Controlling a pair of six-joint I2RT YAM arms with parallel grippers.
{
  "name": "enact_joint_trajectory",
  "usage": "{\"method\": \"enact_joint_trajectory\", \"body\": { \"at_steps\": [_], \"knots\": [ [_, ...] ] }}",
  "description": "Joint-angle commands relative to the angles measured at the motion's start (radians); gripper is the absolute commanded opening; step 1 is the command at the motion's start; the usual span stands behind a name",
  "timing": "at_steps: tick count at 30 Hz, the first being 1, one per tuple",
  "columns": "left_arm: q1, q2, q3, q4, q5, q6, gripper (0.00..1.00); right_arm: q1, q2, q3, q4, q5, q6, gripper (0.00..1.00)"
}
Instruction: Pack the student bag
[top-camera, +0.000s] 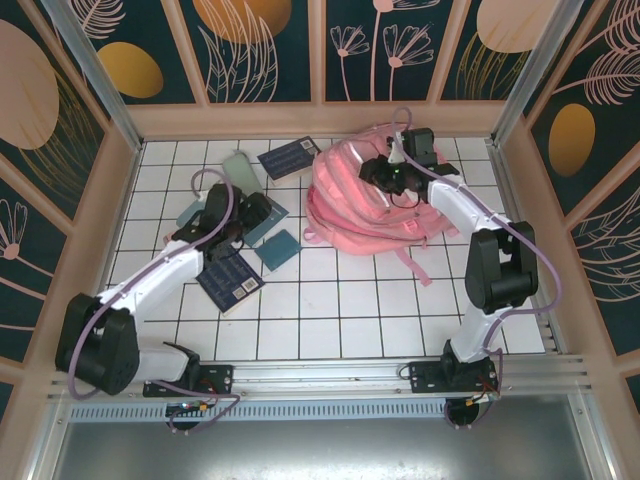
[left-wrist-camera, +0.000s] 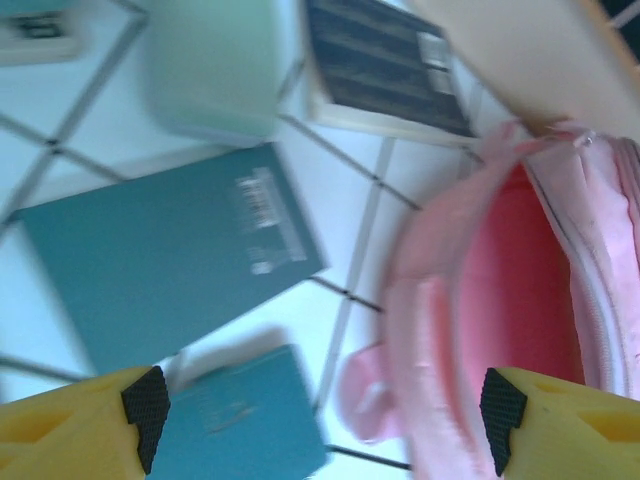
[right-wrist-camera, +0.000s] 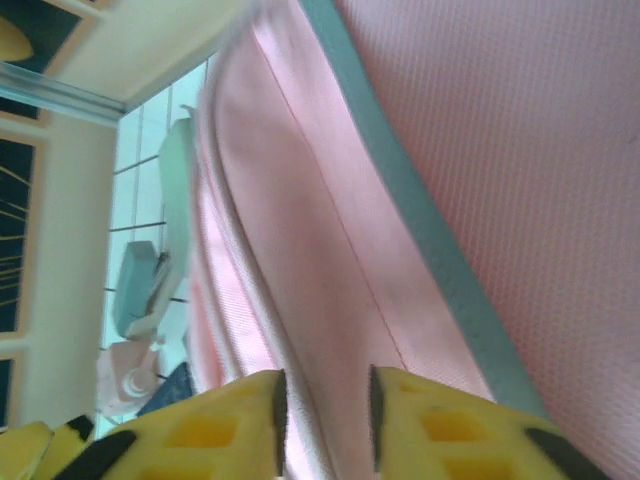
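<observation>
Pink backpack (top-camera: 345, 200) lies far right of centre on the white tiled table (top-camera: 330, 310), with its mouth facing left. Right gripper (right-wrist-camera: 325, 425) is on top of it, fingers opening at the fabric rim. Left gripper (left-wrist-camera: 322, 415) is just left of the backpack, fingers wide apart and holding nothing, above a teal book (left-wrist-camera: 160, 250) and a smaller teal book (left-wrist-camera: 240, 425). Pale green pouch (left-wrist-camera: 215, 70) and dark book (left-wrist-camera: 385, 65) lie farther back. Another dark book (top-camera: 230, 282) lies near left.
</observation>
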Motion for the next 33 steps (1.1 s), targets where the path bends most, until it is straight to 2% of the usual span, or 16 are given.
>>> {"method": "enact_joint_trajectory", "body": {
  "at_steps": [1, 6, 12, 17, 21, 23, 33],
  "knots": [
    [0.043, -0.09, -0.082, -0.135, -0.073, -0.015, 0.82, 0.053, 0.007, 0.022, -0.023, 0.107, -0.041, 0.34],
    [0.078, -0.226, -0.159, -0.29, -0.149, -0.069, 0.8, 0.168, 0.009, 0.015, 0.03, 0.102, -0.035, 0.47],
    [0.085, -0.357, -0.253, -0.428, -0.202, -0.142, 0.7, 0.345, 0.076, 0.037, 0.095, 0.066, -0.025, 0.51],
    [0.085, -0.426, -0.358, -0.433, -0.166, -0.179, 0.6, 0.489, 0.179, 0.114, 0.109, 0.056, -0.027, 0.5],
    [0.085, -0.444, -0.412, -0.422, -0.138, -0.193, 0.5, 0.567, 0.258, 0.172, 0.106, 0.057, -0.035, 0.5],
    [0.084, -0.448, -0.44, -0.411, -0.127, -0.196, 0.4, 0.599, 0.302, 0.199, 0.101, 0.049, -0.035, 0.48],
    [0.085, -0.448, -0.56, -0.332, -0.071, -0.227, 0.35, 0.693, 0.479, 0.322, 0.054, 0.028, -0.032, 0.45]
  ]
}}
